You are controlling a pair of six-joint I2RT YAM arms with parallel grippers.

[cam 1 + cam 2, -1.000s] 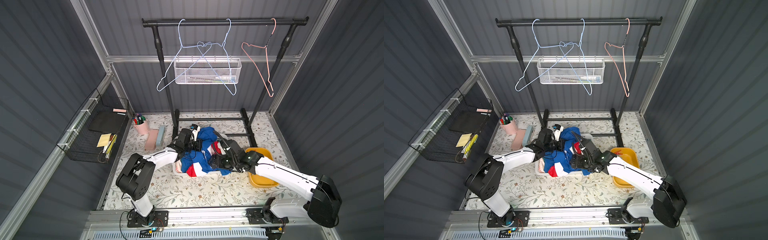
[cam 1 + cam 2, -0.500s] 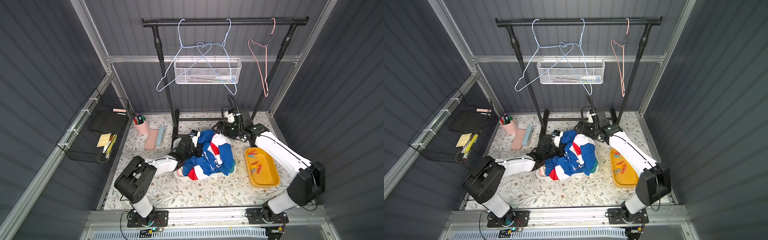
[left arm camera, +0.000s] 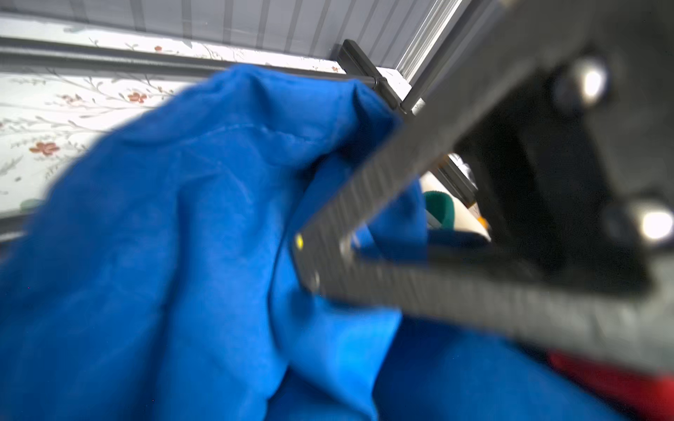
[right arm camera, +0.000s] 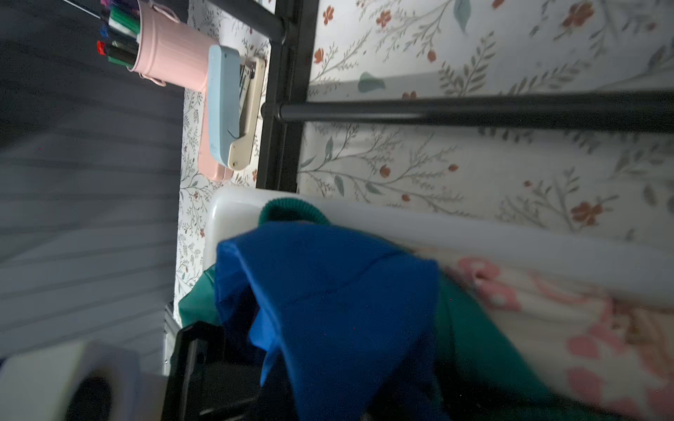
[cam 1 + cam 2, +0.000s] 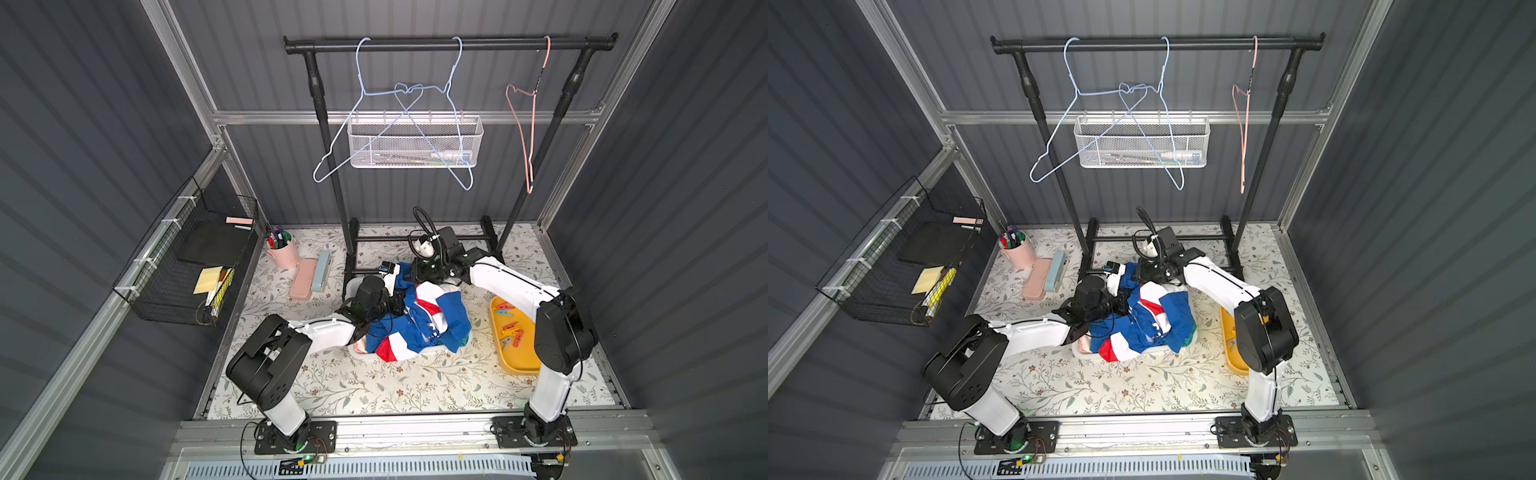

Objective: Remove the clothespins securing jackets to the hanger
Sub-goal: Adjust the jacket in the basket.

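Three jackets lie heaped in a white bin [image 4: 437, 226]. The red-white-blue jacket [image 5: 428, 320] is on top, over the teal jacket [image 4: 470, 328] and the cream-and-pink jacket [image 4: 583, 328]. My left gripper [image 5: 397, 301] is at its left edge, shut on blue cloth that lies behind the jaws in the left wrist view. My right gripper [image 3: 310, 262] is at the back edge, its fingers closing on a blue fold. Several clothespins [image 5: 509, 328] lie in the yellow tray [image 5: 515, 361]. Two blue hangers [image 5: 365, 137] and a pink hanger [image 5: 530, 137] hang bare.
The black rack's base bars [image 4: 474, 109] run along the mat just behind the bin. A pink pen cup [image 5: 282, 251] and a stapler [image 5: 322, 272] stand at the back left. A black wire basket [image 5: 187, 266] juts from the left wall. A white mesh basket [image 5: 415, 143] hangs on the back wall.
My right arm has swung from the jacket's front to its back edge and its jaws are closing on blue cloth. The jacket heap has shifted and the pink hanger has turned. My left gripper stays shut.
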